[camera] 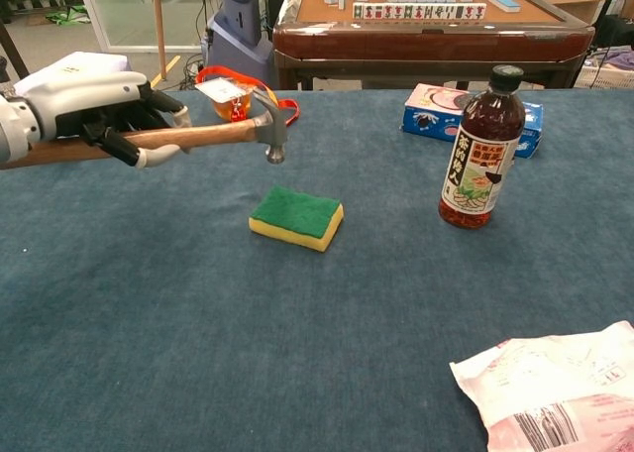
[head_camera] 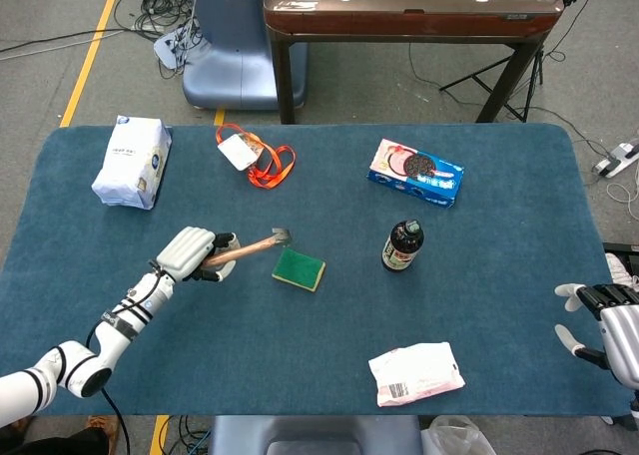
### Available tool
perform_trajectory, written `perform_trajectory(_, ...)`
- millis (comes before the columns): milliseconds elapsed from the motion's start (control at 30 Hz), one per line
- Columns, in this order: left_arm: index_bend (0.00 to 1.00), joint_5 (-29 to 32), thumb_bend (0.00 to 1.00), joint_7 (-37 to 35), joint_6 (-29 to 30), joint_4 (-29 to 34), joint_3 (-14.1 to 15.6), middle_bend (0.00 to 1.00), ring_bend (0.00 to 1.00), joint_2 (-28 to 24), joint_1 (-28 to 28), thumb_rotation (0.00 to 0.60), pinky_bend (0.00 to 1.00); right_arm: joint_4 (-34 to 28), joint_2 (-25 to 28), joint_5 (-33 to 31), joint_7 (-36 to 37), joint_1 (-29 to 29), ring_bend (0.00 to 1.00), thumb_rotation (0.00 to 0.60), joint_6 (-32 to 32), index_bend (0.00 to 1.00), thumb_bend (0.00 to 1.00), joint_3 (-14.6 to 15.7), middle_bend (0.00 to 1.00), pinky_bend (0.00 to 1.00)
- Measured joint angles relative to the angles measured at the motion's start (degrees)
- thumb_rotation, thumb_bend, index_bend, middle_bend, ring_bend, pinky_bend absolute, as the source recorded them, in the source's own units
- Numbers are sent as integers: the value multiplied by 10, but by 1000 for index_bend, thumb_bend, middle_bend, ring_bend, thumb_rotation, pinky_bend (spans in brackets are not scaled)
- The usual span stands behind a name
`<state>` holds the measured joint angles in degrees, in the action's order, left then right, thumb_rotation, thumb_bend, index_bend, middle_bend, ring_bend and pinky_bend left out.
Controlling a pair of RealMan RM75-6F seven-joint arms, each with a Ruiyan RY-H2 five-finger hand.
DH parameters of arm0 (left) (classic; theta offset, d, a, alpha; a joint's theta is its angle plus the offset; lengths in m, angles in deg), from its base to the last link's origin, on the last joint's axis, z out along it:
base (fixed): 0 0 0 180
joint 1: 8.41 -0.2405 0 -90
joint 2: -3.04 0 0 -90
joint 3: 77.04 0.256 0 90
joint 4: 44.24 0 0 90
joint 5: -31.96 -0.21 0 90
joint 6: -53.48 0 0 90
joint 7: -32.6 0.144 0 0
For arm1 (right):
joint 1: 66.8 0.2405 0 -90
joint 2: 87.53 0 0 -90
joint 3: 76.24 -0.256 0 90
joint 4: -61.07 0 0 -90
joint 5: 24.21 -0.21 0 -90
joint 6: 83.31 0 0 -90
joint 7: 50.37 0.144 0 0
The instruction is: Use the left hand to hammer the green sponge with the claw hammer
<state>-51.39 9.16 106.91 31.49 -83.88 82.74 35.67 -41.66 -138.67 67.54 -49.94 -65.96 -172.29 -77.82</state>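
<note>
The green sponge [head_camera: 299,268] [camera: 296,217] with a yellow underside lies flat on the blue table near its middle. My left hand [head_camera: 193,252] [camera: 94,103] grips the wooden handle of the claw hammer [head_camera: 262,243] [camera: 213,134], held in the air. The metal head [camera: 270,125] hangs above and just left of the sponge, apart from it. At the table's right edge my right hand [head_camera: 605,320] is held well above the table top, fingers spread, holding nothing.
A dark sauce bottle [head_camera: 402,245] [camera: 481,149] stands right of the sponge. A blue cookie box [head_camera: 415,173], an orange lanyard with a card [head_camera: 254,157], a white tissue pack [head_camera: 132,162] and a white-pink bag [head_camera: 415,372] lie around the table.
</note>
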Motion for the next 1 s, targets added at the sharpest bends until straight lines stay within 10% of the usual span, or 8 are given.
perform_trajectory(400,763,-142,603,-133,59,-52,52,870,817,17,25,600,1000,-7,-1,-3,-10,3,371,600,7,379,247,0,515,355)
perform_trajectory(1000,766,-95,600,-83,0,-123,59,875,820,68,49,600,1000,0,-1,-9,-2,-3,371,600,5,379,248,2,518,355)
